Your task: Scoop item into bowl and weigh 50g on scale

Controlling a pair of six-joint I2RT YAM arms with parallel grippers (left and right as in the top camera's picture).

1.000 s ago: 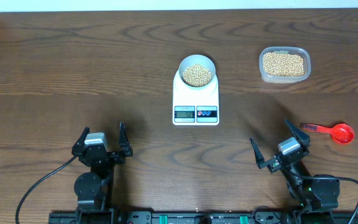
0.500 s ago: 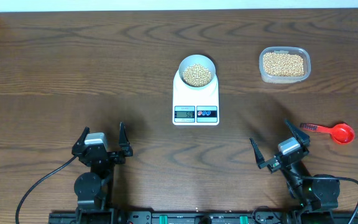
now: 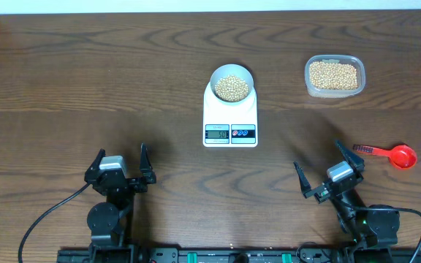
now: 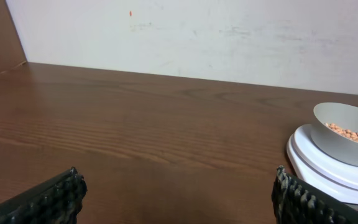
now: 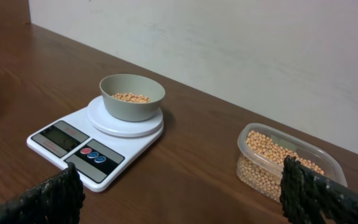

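Observation:
A white scale (image 3: 230, 117) stands mid-table with the pale bowl (image 3: 232, 75) on its platter, partly filled with beige beans (image 3: 232, 88). The bowl (image 5: 132, 96) and scale (image 5: 98, 137) also show in the right wrist view, and the bowl (image 4: 345, 134) at the right edge of the left wrist view. More beans fill a clear tub (image 3: 334, 74) at the back right. My left gripper (image 3: 120, 161) rests open near the front left edge. At the front right my right gripper (image 3: 317, 169) also stands open. Both hold nothing.
A red scoop (image 3: 397, 155) lies on the table just right of my right gripper. The clear tub (image 5: 288, 162) sits close ahead of the right fingers. A pale wall runs along the table's far edge.

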